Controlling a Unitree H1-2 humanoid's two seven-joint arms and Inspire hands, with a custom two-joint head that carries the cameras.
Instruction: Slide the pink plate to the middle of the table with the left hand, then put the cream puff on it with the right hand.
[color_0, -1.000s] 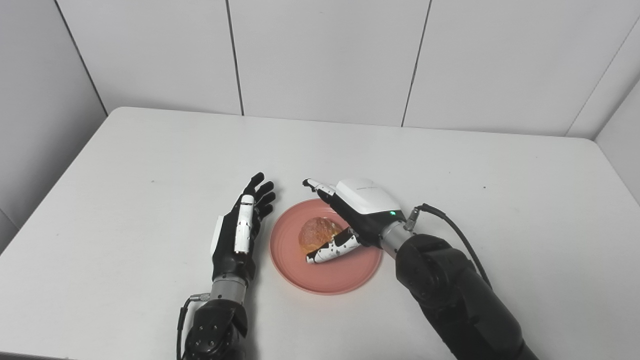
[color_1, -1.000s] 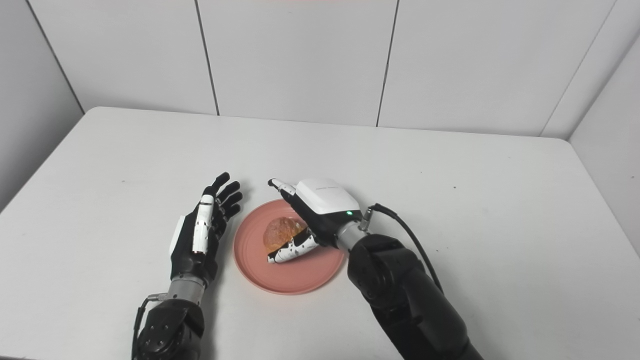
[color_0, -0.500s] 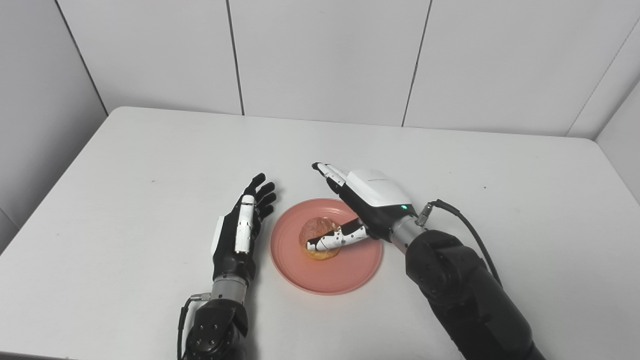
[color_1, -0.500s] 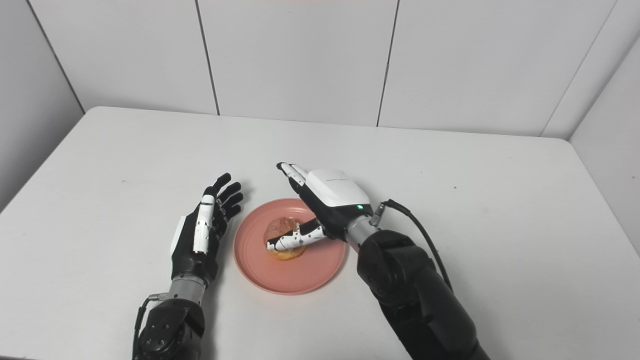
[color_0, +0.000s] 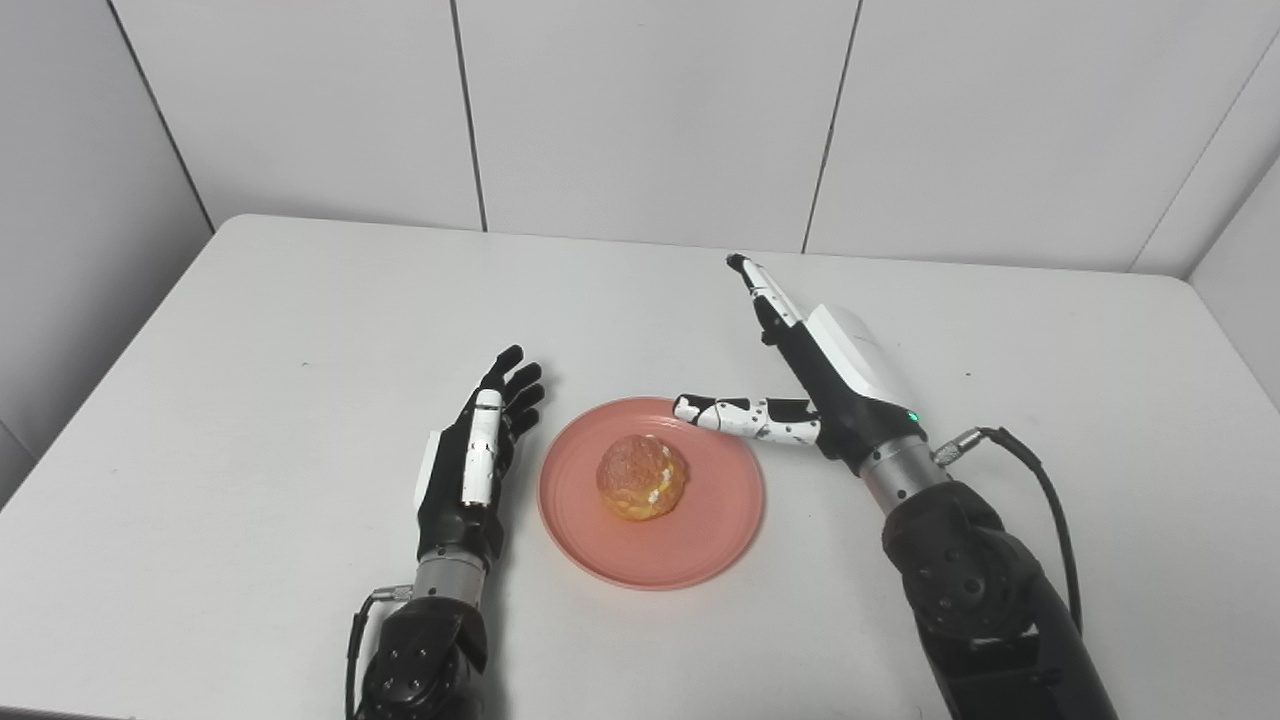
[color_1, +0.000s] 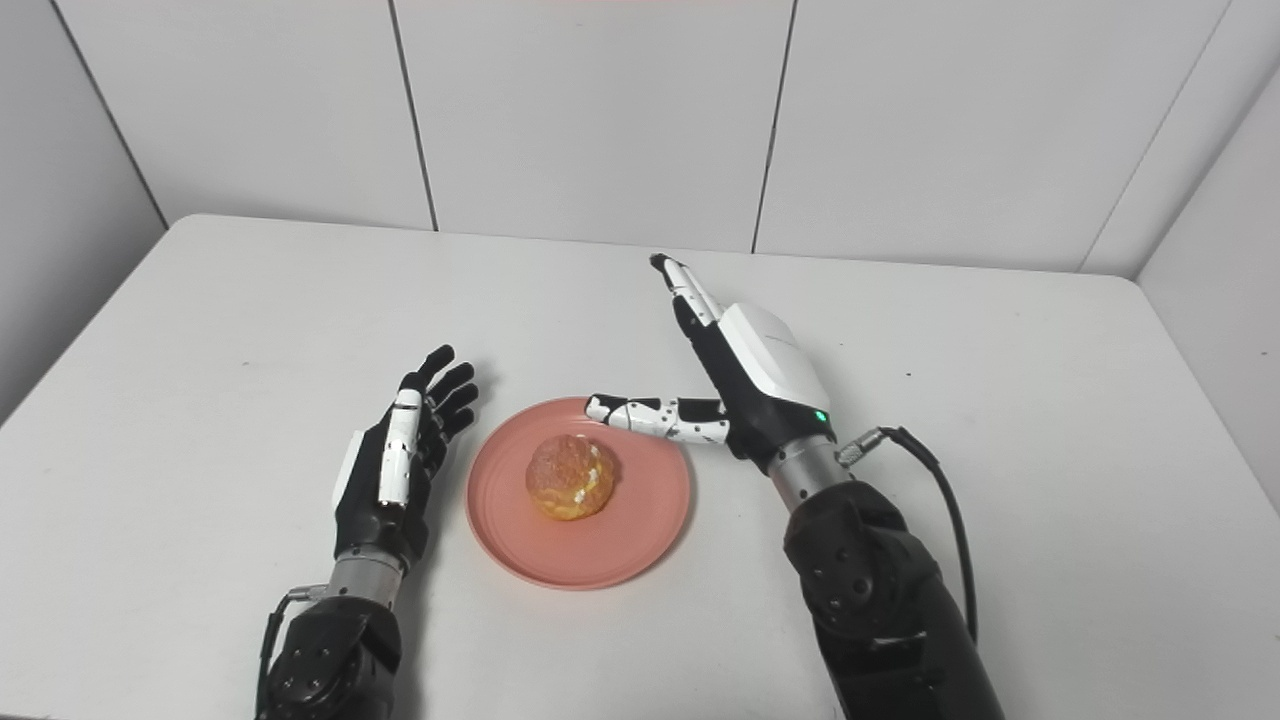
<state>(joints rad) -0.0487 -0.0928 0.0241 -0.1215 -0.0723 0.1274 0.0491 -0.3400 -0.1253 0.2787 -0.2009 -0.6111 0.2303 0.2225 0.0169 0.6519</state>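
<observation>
The pink plate (color_0: 700, 540) lies near the middle of the white table, toward the front. A golden cream puff (color_0: 641, 476) sits on it, slightly left of the plate's centre. My right hand (color_0: 835, 385) hovers just right of the plate, open, fingers pointing to the far wall and thumb stretched over the plate's far rim; it holds nothing. Left of the plate, my left hand (color_0: 472, 470) rests edge-on, open, fingers straight, a small gap from the rim.
The white table (color_0: 250, 330) ends at a grey panelled wall behind and has its edges at left and right. A black cable (color_0: 1040, 500) loops from my right wrist.
My right hand has let go of the cream puff, opened, and drawn up and to the right off the plate. The puff stays on the plate. The left hand has barely moved.
</observation>
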